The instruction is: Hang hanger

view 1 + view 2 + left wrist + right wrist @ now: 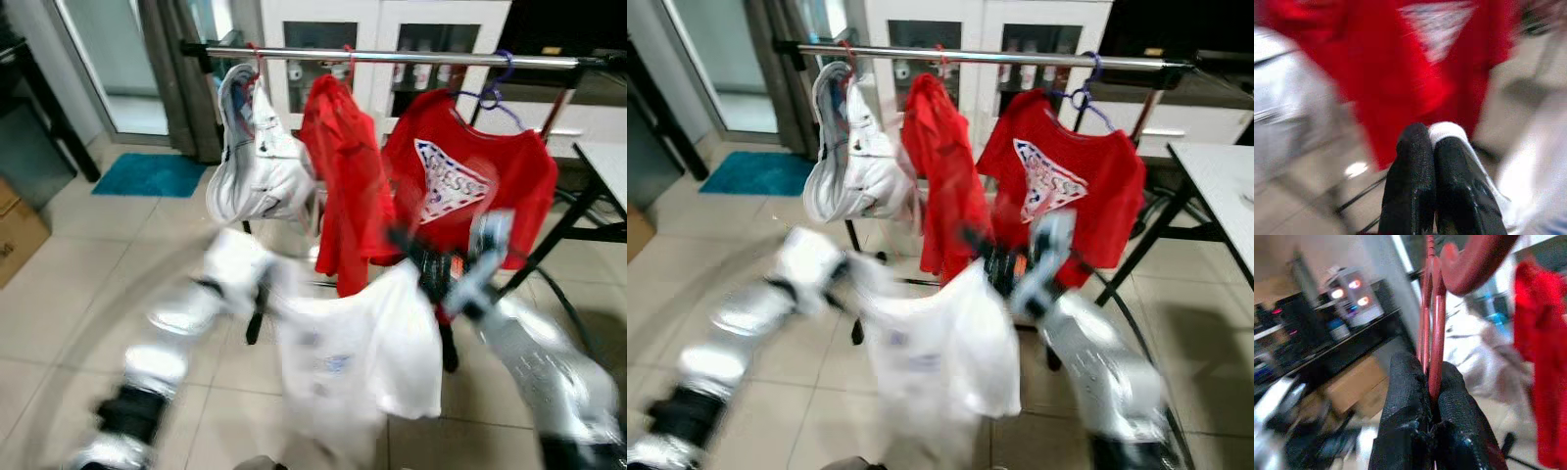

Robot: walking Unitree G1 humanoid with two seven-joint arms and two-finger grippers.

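A white T-shirt (pixel 353 352) hangs between my two arms below the metal rail (pixel 392 57), blurred by motion. My right gripper (pixel 1429 382) is shut on the neck of a red hanger (pixel 1436 323), whose hook (pixel 1474 262) curves above the fingers. My left gripper (pixel 1432 142) is shut on a fold of the white shirt (pixel 1447 131) at its far side. In the head views the left arm (pixel 211 294) holds the shirt's left shoulder and the right arm (pixel 480 284) the hanger.
The rail carries a white garment (pixel 255 157), a plain red shirt (pixel 338 166) and a red printed T-shirt (pixel 470 186) on a purple hanger (pixel 495 93). A white table (pixel 607 166) stands at right, a cardboard box (pixel 15 230) at left, a teal mat (pixel 147 174) behind.
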